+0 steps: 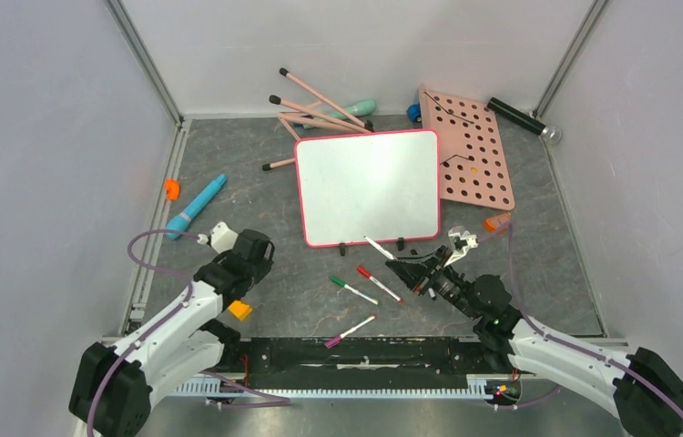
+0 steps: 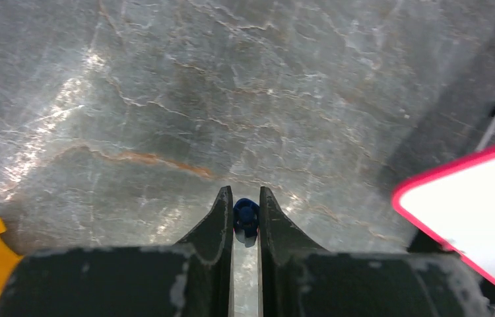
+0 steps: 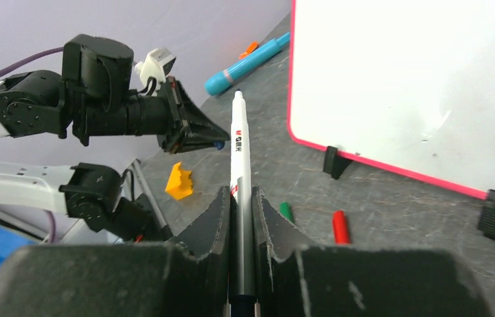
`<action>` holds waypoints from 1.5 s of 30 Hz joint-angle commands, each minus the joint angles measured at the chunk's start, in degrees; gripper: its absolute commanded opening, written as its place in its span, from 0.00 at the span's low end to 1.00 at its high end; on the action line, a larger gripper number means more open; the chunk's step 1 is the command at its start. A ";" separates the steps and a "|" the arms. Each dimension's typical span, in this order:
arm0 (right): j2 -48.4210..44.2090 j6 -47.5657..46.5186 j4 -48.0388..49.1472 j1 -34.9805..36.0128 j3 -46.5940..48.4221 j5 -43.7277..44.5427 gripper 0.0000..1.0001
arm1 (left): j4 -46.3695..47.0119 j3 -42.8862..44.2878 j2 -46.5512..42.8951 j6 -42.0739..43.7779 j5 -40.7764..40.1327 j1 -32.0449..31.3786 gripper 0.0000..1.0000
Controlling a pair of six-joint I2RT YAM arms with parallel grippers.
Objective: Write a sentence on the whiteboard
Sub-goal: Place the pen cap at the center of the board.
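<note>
The whiteboard (image 1: pixel 370 187) (image 3: pixel 416 79) lies mid-table, pink-rimmed, its face blank white; no sentence shows on it. Its near left corner (image 2: pixel 476 205) appears in the left wrist view. My right gripper (image 1: pixel 408 269) (image 3: pixel 239 191) hovers just off the board's near edge, shut on a white marker (image 1: pixel 379 248) (image 3: pixel 238 145) whose uncapped blue tip points away from the jaws. My left gripper (image 1: pixel 268 244) (image 2: pixel 245 191) (image 3: pixel 213 139) stands left of the board over bare table, shut on a small blue cap (image 2: pixel 246 214) (image 3: pixel 218 143).
Green (image 1: pixel 352 289), red (image 1: pixel 379 283) and magenta (image 1: pixel 349 331) markers lie near the front. An orange block (image 1: pixel 240 309) sits by the left arm, a teal pen (image 1: pixel 197 206) further left. Pink sticks (image 1: pixel 320 105), a pink pegboard (image 1: pixel 474 150) and a black cylinder (image 1: pixel 522 118) lie at the back.
</note>
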 commanded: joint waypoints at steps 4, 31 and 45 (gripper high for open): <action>-5.15 -3.24 -12.83 -0.13 -5.77 6.17 0.00 | 3.34 0.82 5.47 -1.32 -6.69 0.34 0.02; -17.86 9.25 -29.24 -0.15 -4.83 18.00 0.00 | 10.56 -0.75 4.24 12.98 -1.26 0.35 0.53; -16.85 1.30 -35.19 -0.13 2.43 16.30 0.00 | 21.94 -4.25 -8.87 24.70 18.09 0.31 1.00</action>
